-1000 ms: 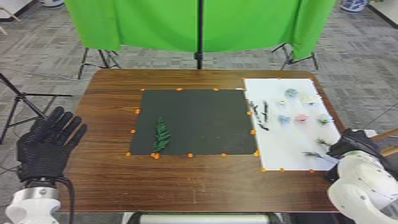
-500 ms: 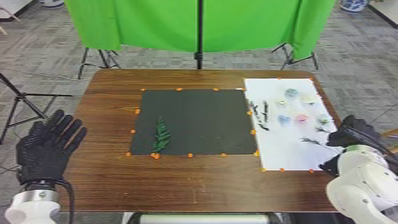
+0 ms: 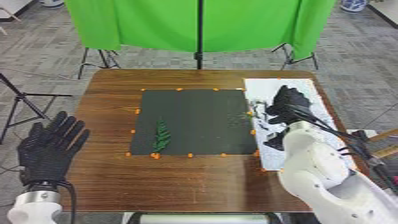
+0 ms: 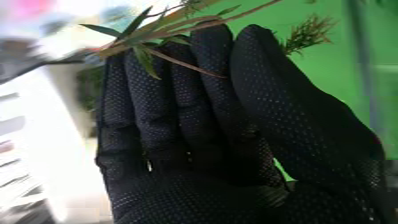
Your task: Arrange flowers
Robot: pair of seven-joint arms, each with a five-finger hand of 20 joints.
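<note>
The dark mat (image 3: pixel 200 120) lies near the middle of the bench (image 3: pixel 178 185), most likely as the ground for the picture, with the white sheet (image 3: pixel 274 162) along the bench's right edge as the supply side. The green fern frond (image 3: pixel 162 136) rests upright near the mat's near left corner, its stem towards the bench's near edge, probably as tall backing foliage with room left beside it. Above the sheet, the right robot hand (image 3: pixel 289 102) is closed on a sprig (image 4: pixel 160 34), pinching its stems at the fingertips; that grip looks chosen to keep the leaves free for setting down. Its feathery foliage reaches over the mat's right edge, so laying it on the mat seems the step in hand. The left robot hand (image 3: pixel 49 150) is open with fingers spread, off the bench's near left corner, apparently waiting out of the way. By count: one mat, one sheet, one frond laid down, one sprig gripped, two robot hands. The blossoms (image 4: pixel 34 7) are blurred pink and pale beyond the fingers, too unclear to count.
</note>
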